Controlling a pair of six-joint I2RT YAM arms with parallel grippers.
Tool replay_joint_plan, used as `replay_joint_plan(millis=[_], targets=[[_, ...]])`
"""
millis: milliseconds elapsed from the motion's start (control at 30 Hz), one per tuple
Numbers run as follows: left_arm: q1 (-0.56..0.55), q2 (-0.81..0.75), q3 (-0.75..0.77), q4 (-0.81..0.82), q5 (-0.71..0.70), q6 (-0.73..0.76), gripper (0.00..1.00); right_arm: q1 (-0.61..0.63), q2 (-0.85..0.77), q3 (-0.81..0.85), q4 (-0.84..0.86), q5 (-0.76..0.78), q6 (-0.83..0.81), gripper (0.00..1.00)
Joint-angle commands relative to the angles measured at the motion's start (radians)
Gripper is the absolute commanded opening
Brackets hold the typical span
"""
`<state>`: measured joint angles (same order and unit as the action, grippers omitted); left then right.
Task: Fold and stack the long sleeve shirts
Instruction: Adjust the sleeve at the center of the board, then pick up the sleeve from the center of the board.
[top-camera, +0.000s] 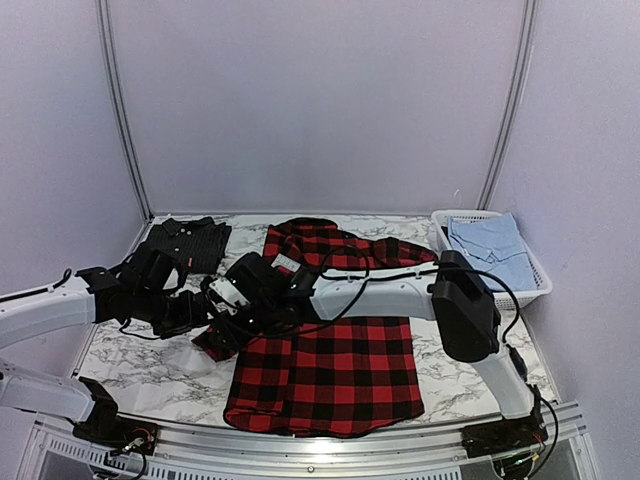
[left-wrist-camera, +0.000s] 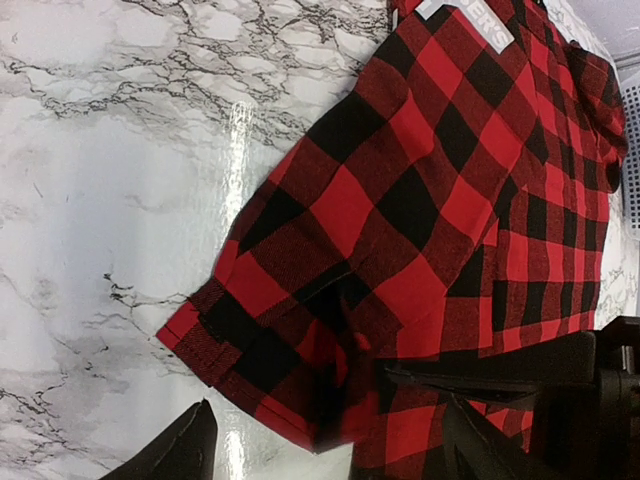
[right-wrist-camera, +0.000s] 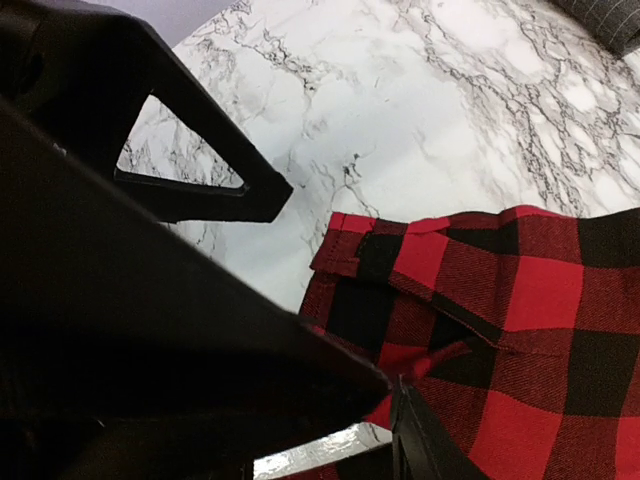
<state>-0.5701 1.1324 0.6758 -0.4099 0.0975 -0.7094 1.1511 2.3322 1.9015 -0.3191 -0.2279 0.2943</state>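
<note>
- left gripper (left-wrist-camera: 330, 445): jaws wide, nothing held, poised over the sleeve cuff (left-wrist-camera: 240, 330) of the red-black plaid shirt (top-camera: 330, 360); cuff flat on marble table (left-wrist-camera: 100, 200)
- right gripper (right-wrist-camera: 332, 290): jaws partly apart at same cuff edge, no grip seen
- shirt body spread right of both grippers
- charcoal shirt (top-camera: 185, 243): compact, just beyond left gripper
- white basket (top-camera: 470, 213): far right of grippers, light blue cloth (top-camera: 490, 250) inside

Spread shirt (top-camera: 340, 370) ctr; folded shirt (top-camera: 190, 243) rear-L; basket (top-camera: 468, 214) rear-R
</note>
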Motion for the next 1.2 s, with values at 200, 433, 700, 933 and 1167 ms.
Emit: replay_joint_plan(millis=[200, 433, 700, 933, 1167], targets=[[0.004, 0.025, -0.052, -0.008, -0.067, 0.01, 0.74, -0.082, -0.157, -0.168, 0.041, 0.037, 0.019, 0.41], [-0.008, 0.123, -0.064, 0.015, -0.031, 0.086, 0.65, -0.21, -0.274, -0.395, 0.121, 0.067, 0.065, 0.41], [-0.049, 0.251, -0.031, 0.022, -0.148, 0.107, 0.6, -0.272, -0.343, -0.488, 0.137, 0.109, 0.057, 0.41], [-0.132, 0.369, 0.007, 0.007, -0.215, 0.094, 0.48, -0.312, -0.386, -0.559, 0.161, 0.142, 0.074, 0.41], [-0.161, 0.389, 0.059, -0.014, -0.178, 0.096, 0.06, -0.361, -0.4, -0.587, 0.208, 0.139, 0.101, 0.41]])
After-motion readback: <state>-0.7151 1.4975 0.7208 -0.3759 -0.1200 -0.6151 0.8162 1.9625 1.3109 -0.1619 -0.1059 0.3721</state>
